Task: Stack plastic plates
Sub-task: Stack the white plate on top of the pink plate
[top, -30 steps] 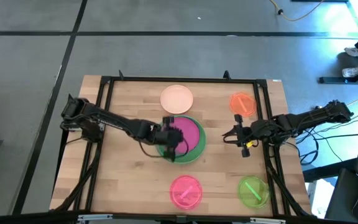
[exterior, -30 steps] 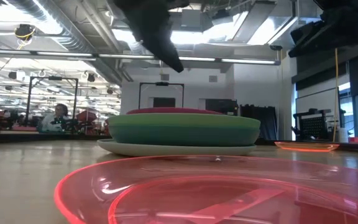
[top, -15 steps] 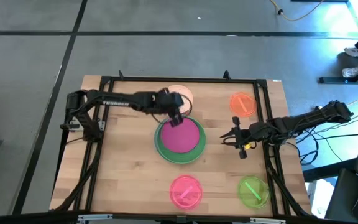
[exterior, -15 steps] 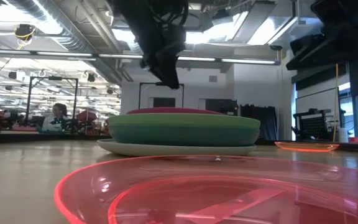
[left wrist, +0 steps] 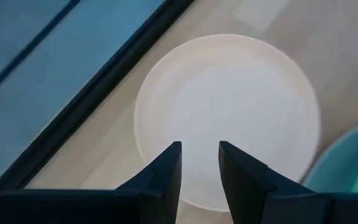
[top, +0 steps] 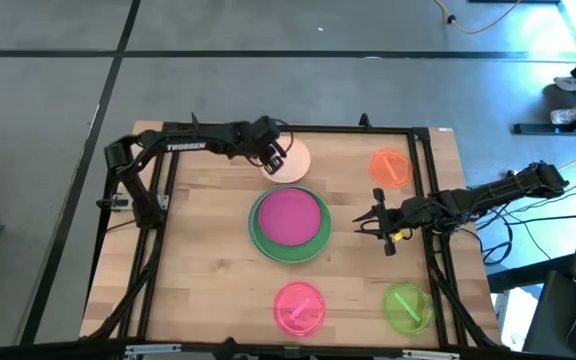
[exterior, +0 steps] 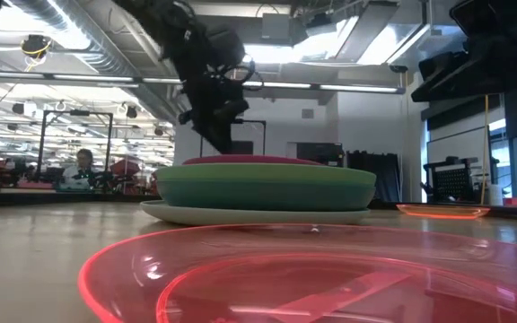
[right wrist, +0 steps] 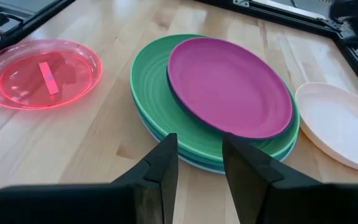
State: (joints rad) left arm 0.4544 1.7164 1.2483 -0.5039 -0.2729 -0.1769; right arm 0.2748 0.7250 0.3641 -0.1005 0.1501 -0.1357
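Wooden table (top: 198, 280) with a dark frame around it.

In the middle, a stack of plates (top: 290, 224): magenta plate (top: 290, 215) on top, a thin dark navy rim just under it, then the big green plate (right wrist: 156, 87), then a teal edge and a pale one at the very bottom. In the low view, the stack (exterior: 266, 188) seen from the side, green in the middle, pale plate flat on the wood.

Peach plate (top: 290, 159) alone at the far side of the table, just beside the stack, not on it. Same peach plate (left wrist: 229, 118) big and round in the left wrist view, (right wrist: 344, 124) cut off at the right edge in the right wrist view.

Left gripper (top: 274, 160) up over the near-left edge of the peach plate, above the table. Fingers (left wrist: 166, 177) a little way apart, with nothing between them.

Right gripper (top: 373, 220) to the right of the stack, near it, not touching. Fingers (right wrist: 160, 171) a little way apart too, holding nothing.

Orange plate (top: 390, 167) at the far right corner. Pink see-through plate (top: 299, 306) at the near edge, well apart from the stack; (exterior: 312, 278) right up close in the low view. Lime plate (top: 407, 307) at the near right corner.
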